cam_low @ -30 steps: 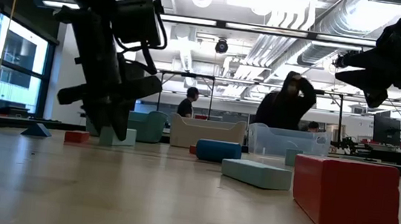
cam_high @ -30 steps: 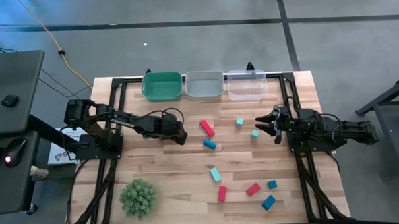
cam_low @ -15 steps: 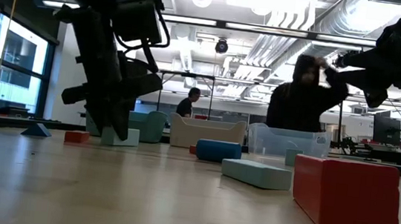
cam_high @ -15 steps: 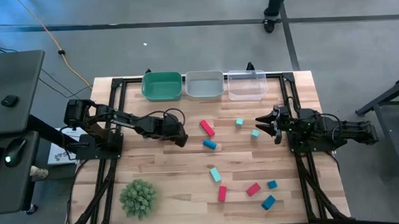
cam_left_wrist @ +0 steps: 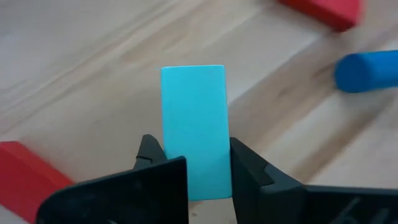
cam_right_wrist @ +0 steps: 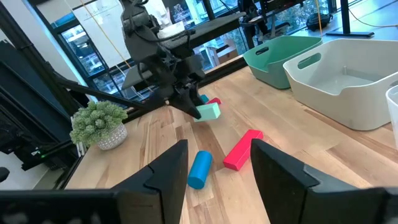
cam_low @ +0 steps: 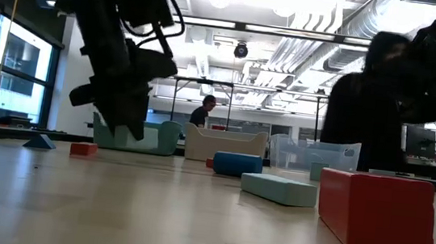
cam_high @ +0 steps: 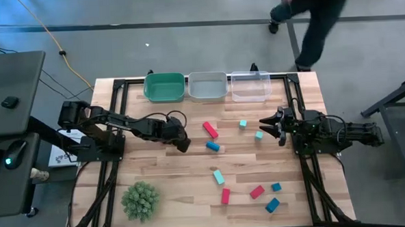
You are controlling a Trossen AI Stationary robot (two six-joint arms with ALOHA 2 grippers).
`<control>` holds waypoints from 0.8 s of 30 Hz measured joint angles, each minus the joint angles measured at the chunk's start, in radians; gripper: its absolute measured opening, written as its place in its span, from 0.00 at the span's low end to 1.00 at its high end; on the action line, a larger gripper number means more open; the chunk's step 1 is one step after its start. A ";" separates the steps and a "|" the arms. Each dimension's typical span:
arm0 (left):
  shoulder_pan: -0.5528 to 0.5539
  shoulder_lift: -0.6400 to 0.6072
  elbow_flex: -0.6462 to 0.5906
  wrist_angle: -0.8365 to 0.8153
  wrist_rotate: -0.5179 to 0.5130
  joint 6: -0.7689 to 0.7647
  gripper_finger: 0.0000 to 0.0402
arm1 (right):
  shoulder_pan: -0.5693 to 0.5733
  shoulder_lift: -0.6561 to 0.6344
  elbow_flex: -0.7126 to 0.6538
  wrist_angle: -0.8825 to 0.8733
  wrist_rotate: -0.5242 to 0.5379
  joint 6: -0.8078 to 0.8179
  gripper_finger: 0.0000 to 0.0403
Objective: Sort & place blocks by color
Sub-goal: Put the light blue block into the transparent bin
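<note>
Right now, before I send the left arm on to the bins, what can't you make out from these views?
- Bin insides: in the low view the green bin shows only its wall; in the high view all three bins are clearly empty.
- Clear bin: in plain view in the low view, in front of the person walking past.
- Teal block held by the left gripper: its lower end is hidden behind the fingers.
- Right gripper: empty, waiting at the right.
</note>
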 joint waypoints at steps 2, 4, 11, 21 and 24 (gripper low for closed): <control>-0.011 -0.015 0.000 0.020 0.005 0.011 0.07 | 0.000 0.000 0.000 0.000 0.000 0.000 0.41; -0.021 -0.029 0.000 0.041 0.014 0.022 0.07 | 0.000 0.000 0.000 0.000 0.000 0.000 0.41; -0.060 -0.085 0.000 0.142 0.028 0.069 0.07 | 0.000 0.000 0.000 0.000 0.000 0.000 0.41; -0.115 -0.131 0.001 0.324 0.027 0.220 0.07 | 0.000 0.000 0.000 0.000 0.000 0.003 0.41; -0.130 -0.131 0.001 0.364 0.027 0.256 0.07 | 0.000 0.000 -0.001 0.004 0.000 0.096 0.41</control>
